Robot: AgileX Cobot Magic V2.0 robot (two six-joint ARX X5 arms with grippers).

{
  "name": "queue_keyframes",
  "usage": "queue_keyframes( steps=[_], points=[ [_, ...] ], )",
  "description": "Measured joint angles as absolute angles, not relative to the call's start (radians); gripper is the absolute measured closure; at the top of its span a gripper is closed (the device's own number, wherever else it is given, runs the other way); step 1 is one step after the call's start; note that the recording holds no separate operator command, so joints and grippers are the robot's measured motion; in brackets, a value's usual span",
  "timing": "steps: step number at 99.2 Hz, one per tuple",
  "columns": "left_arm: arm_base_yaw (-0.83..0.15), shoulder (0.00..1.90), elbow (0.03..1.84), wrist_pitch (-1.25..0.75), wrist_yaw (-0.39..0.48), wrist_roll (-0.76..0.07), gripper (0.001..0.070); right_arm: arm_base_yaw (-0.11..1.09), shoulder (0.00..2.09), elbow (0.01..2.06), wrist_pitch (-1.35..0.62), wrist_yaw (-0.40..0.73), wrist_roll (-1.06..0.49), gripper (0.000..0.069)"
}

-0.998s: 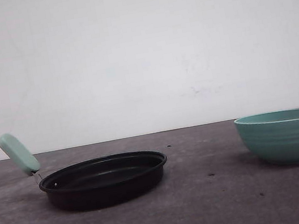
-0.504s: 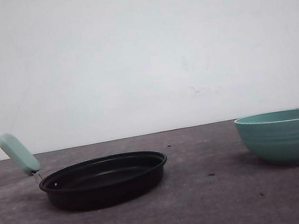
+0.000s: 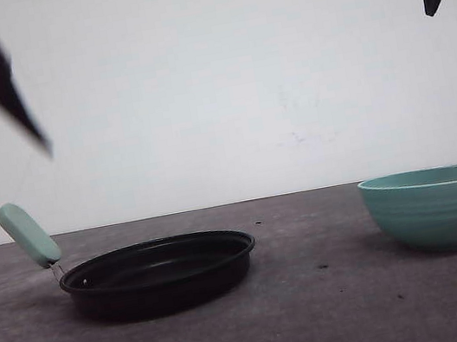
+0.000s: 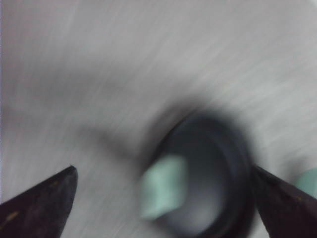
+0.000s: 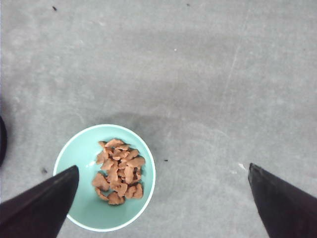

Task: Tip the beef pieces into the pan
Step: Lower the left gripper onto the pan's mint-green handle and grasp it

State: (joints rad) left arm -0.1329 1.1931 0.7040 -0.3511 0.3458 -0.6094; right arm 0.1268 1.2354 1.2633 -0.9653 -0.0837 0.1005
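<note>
Beef pieces [image 5: 119, 171] are lying heaped, reddish-brown, below the right gripper [image 5: 161, 198]. Black pan [image 3: 160, 275] is sitting upright, handle [image 3: 28, 234] tilting upward, below the left gripper [image 4: 163, 203].

Overhead aspect of a round mint-green bowl [image 5: 88, 213] resting on a grey, speckled table [image 5: 208, 74]. Small flat reddish-brown beef pieces [image 5: 119, 171] lie heaped inside the bowl. The right gripper [image 5: 163, 198] hangs above, its dark pointed jaws spread wide apart, empty.

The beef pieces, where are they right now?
The beef pieces lie piled inside the teal bowl in the right wrist view. In the front view that bowl stands on the table's right side, apart from the black pan.
</note>
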Motion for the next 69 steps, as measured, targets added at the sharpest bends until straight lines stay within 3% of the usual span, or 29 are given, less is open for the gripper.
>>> queue_keyframes(
  steps=[36,54,69],
  points=[
    [-0.154,1.376,0.644,-0.170,0.373,-0.681,0.0063,0.127,1.232,1.263,-0.961,-0.102,0.101,0.0008],
    [-0.170,1.425,0.648,-0.122,0.373,-0.707,0.0235,0.127,1.232,1.263,-0.973,-0.106,0.101,0.0008],
    [-0.184,1.439,0.648,-0.115,0.366,-0.716,0.0481,0.127,1.232,1.263,-0.979,-0.105,0.101,0.0008]
  ],
)
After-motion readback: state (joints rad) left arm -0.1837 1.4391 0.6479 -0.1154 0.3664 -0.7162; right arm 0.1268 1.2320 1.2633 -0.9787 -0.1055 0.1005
